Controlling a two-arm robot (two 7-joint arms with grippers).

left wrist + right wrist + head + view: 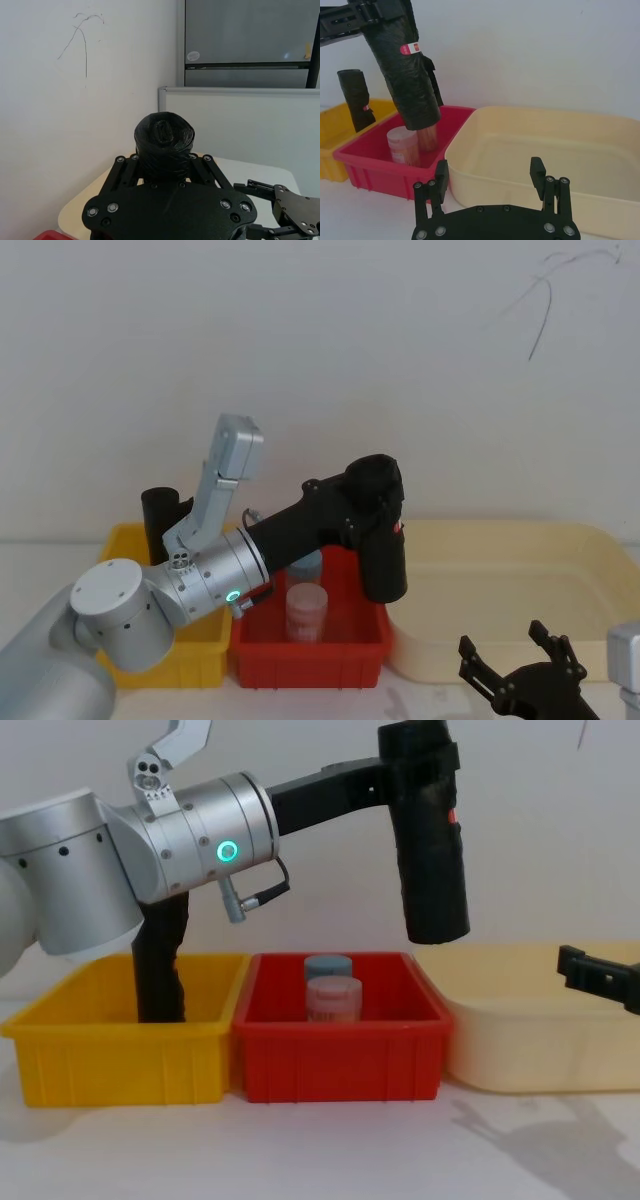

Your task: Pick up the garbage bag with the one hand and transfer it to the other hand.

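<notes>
Right tool (505, 640) splayed; left tool (418, 765) clamps crinkly cylindrical garbage bag (432, 870)

Black garbage bag (432, 870) with red-orange mark (410, 48); yellow bin (120, 1065), red bin (340, 1065), cream tray (540, 1050).

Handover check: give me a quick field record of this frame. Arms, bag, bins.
left gripper: shut on the top of the garbage bag, held high above the bins
garbage bag: roughly upright in the air above the right edge of the red bin, touching nothing below
right gripper: open, low at the near side of the cream tray, apart from the bag
second roll: standing in the yellow bin
jars: two, inside the red bin
transfer: not yet done
</notes>
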